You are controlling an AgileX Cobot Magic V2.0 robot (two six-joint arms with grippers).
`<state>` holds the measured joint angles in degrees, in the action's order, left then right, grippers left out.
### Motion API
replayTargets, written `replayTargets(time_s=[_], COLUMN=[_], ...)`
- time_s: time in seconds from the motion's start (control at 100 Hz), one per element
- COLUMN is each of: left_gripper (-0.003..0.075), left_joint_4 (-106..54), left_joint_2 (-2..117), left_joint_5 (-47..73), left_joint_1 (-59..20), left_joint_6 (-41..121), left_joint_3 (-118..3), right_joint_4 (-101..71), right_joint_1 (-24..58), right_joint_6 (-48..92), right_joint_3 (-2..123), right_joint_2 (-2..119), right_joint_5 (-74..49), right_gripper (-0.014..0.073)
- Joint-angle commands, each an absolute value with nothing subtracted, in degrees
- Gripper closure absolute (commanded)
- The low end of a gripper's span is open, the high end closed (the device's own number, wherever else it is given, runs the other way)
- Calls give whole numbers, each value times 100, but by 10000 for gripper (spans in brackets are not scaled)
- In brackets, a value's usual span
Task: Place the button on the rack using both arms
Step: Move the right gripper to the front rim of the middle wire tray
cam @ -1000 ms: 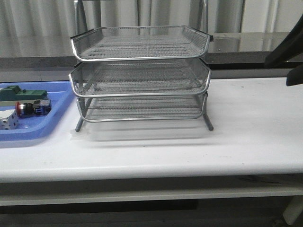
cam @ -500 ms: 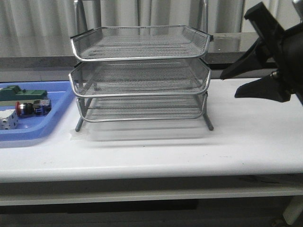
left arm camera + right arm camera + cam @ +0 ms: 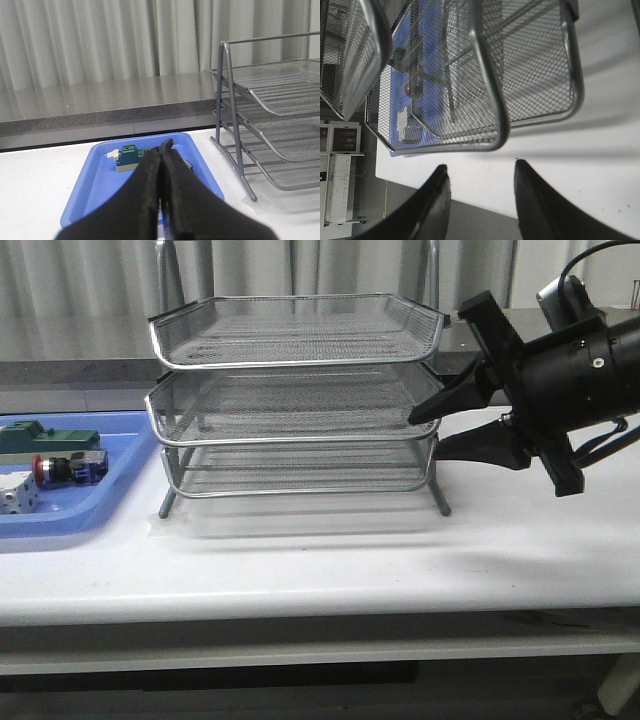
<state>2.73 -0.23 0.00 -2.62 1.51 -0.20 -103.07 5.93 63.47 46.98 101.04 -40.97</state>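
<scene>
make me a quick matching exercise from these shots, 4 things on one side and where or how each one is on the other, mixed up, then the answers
Things:
1. button
2. rack
3. left gripper
4. right gripper

States:
A. open, empty, beside the rack's right end
B. lying in the blue tray
C. shut, holding nothing
D. standing on the white table, all three tiers empty

Pairs: 1-B, 2-D, 3-C, 4-A
</scene>
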Motion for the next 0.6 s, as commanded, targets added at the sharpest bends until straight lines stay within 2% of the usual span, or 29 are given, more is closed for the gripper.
replayTargets(time_s=[0.0, 0.59], left_gripper=[741, 741], left_joint_4=[214, 214], left_joint_2=[-210, -210], left_joint_5=[-445, -445], left_joint_1=[-244, -244], left_joint_6=[105, 105], left_joint_3=[304, 304], right_joint_4=[-11098, -11098], right_joint_1=[579, 579], right_joint_6=[6446, 6337], right_joint_3=[4988, 5615], right_joint_2=[10001, 10558], right_joint_5=[-4514, -4732], right_gripper=[265, 267])
